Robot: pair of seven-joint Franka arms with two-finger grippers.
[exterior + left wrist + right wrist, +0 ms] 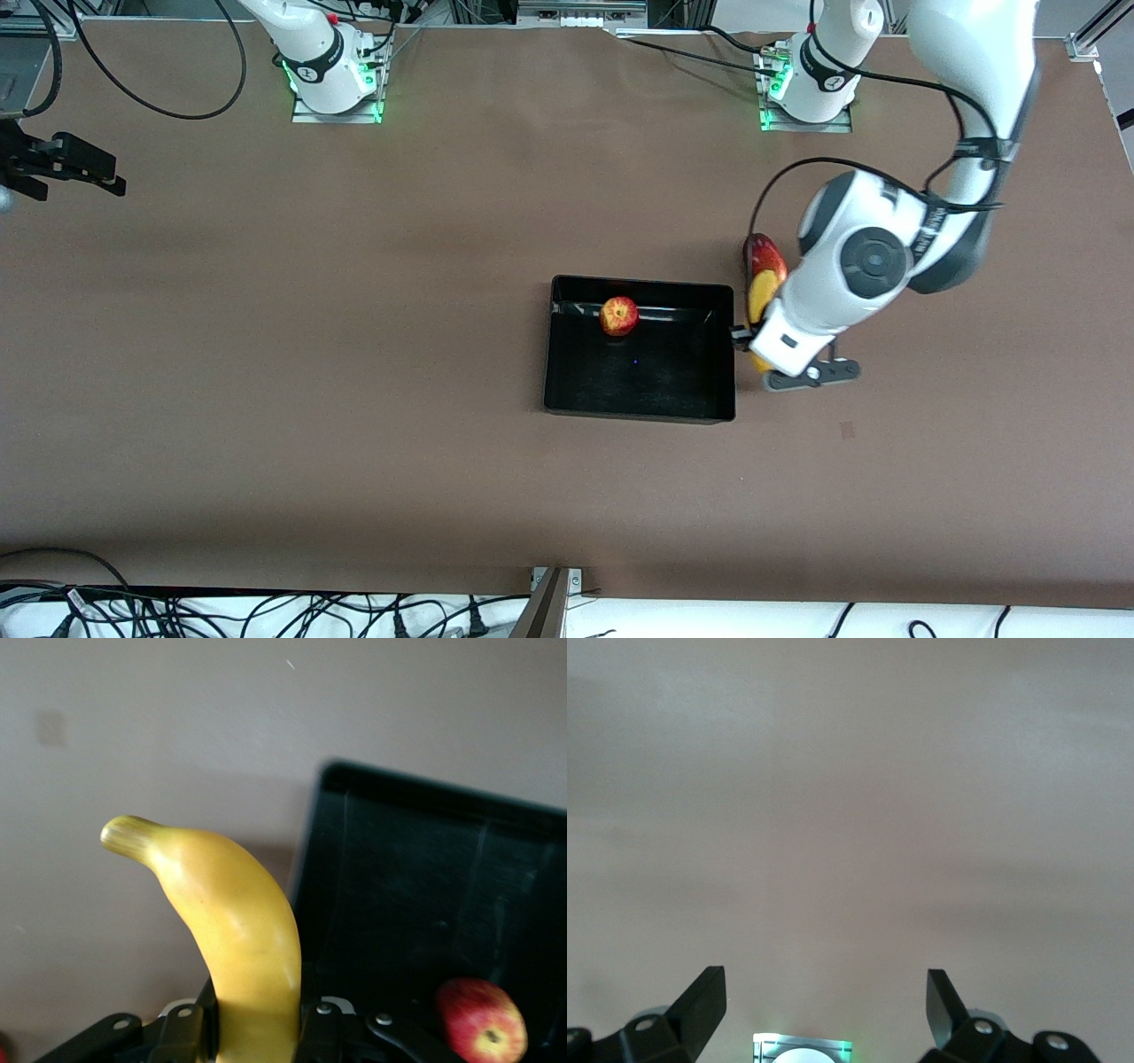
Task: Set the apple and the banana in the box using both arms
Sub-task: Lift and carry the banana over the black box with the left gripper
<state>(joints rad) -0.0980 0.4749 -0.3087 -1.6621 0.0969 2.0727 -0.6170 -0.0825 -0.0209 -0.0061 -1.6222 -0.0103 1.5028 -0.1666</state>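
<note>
The left pincer (pixel 257 1032) pinches the banana (pixel 232 923) just beside the box (pixel 640 399) (apple (pixel 618 315) inside). The right pincer (pixel 826 1001) waits, spread, over bare worktop (pixel 310 354).

White, rounded, glossy arm shells with dark grey circular joint caps. Black cables looping along the left arm (pixel 886 257) and off the right arm (pixel 310 44). Green lights glowing at both bases on metal mounting plates. Black two-finger grippers with silver screws at the finger hinges. Small printed lettering on base collars.
</note>
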